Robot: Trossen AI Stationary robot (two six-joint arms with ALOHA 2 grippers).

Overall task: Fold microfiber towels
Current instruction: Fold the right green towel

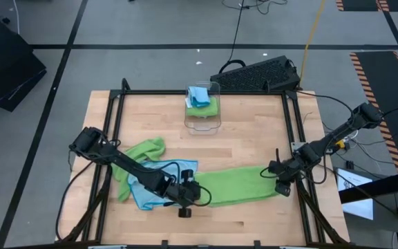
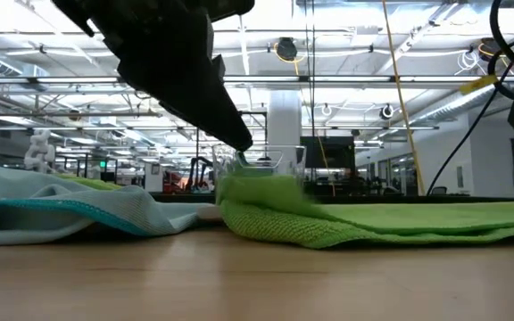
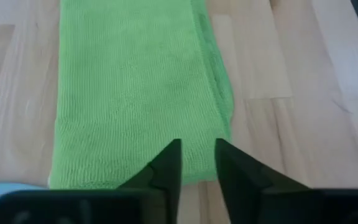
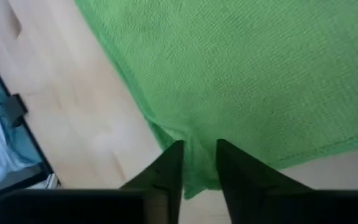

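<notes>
A long lime green towel (image 1: 237,185) was laid flat across the near half of the table (image 1: 254,124), folded into a narrow strip running from side to side. The left gripper (image 1: 197,193) was positioned at the strip's left end, and the right gripper (image 1: 280,181) at its right end. In the left wrist view the fingers (image 3: 166,167) were seen slightly parted at the towel's end edge, with only a narrow gap between them and no cloth clearly pinched. In the right wrist view the fingers (image 4: 169,165) were likewise a little apart over a bunched corner of the green cloth – whether any fabric was caught between them could not be told. A light blue towel (image 1: 147,188) was spread under the left arm, and a second green towel (image 1: 144,151) was crumpled just beside it, toward the table's left edge. At the far middle of the table a clear plastic bin (image 1: 203,111) was set, with green and blue cloths held inside it.
</notes>
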